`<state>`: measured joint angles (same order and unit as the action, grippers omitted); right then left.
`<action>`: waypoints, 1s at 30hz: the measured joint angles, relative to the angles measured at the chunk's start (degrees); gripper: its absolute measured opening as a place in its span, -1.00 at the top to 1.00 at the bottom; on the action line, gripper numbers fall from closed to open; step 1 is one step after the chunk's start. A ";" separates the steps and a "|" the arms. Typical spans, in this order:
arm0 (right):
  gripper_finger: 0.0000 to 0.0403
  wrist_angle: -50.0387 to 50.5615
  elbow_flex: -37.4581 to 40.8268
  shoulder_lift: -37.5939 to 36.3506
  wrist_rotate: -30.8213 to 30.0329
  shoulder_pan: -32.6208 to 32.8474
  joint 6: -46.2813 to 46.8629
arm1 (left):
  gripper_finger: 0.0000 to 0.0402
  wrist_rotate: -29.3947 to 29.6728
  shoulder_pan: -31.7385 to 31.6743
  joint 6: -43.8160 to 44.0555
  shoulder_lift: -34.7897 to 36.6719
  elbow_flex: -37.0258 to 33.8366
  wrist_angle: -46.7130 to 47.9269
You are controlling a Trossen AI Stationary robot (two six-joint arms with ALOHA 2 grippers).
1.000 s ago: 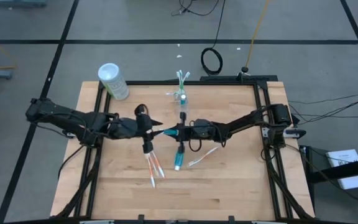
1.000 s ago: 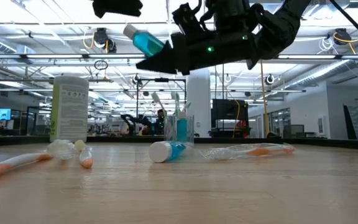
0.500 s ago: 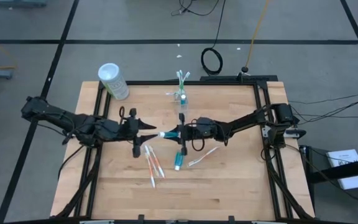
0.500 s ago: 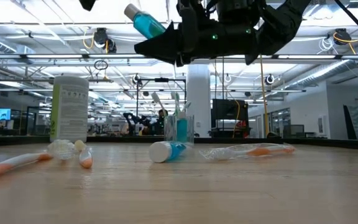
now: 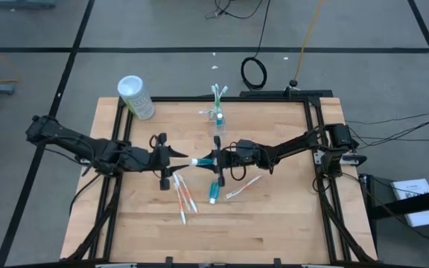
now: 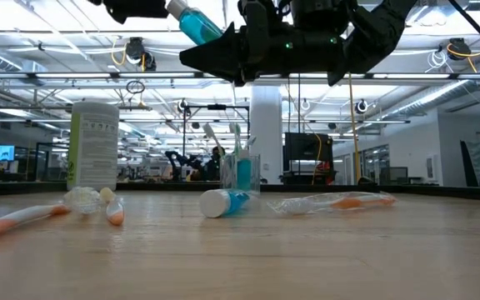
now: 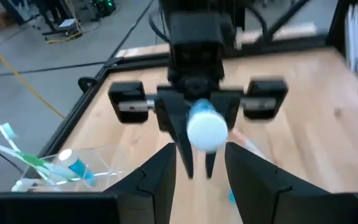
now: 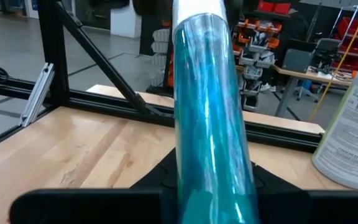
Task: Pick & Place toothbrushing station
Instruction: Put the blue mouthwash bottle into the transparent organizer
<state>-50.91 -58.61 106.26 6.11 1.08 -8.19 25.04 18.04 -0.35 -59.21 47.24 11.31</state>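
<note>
left tool (image 5: 176,158) drawn back, tube (image 5: 199,161) held by the right

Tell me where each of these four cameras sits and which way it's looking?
High view: overhead, looking straight down at the table; both arms show.
Low view: tabletop height, looking across; the cup stands behind, the arms hang above.
Left wrist view: on the left arm, facing the right gripper; its own fingers frame the bottom.
Right wrist view: on the right arm, looking along the held toothpaste tube.
Shared: that tube shows in all views.
</note>
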 joint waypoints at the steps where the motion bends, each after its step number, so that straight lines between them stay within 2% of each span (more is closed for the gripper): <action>1: 0.75 -0.07 0.00 0.00 -0.01 0.00 0.00 | 0.28 -0.04 0.00 -1.09 -0.53 0.00 0.24; 10: 0.75 -0.11 0.00 0.00 -0.02 0.00 0.02 | 0.28 0.31 -0.07 -4.50 -6.12 0.00 -2.44; 18: 0.75 -0.07 0.00 0.00 -0.04 0.00 0.07 | 0.24 2.49 -0.07 -1.00 -4.89 0.00 -6.10; 24: 0.75 -0.07 0.00 0.02 -0.09 -0.07 0.07 | -0.07 5.83 -0.04 1.72 -4.74 0.00 -5.62; 30: 0.75 -0.10 0.00 0.02 -0.02 -0.04 0.04 | -0.36 4.13 -0.07 0.25 -5.00 0.00 -4.80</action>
<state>-51.01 -58.61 106.28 6.09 1.04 -8.14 29.17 17.98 -0.10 -64.20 47.24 6.52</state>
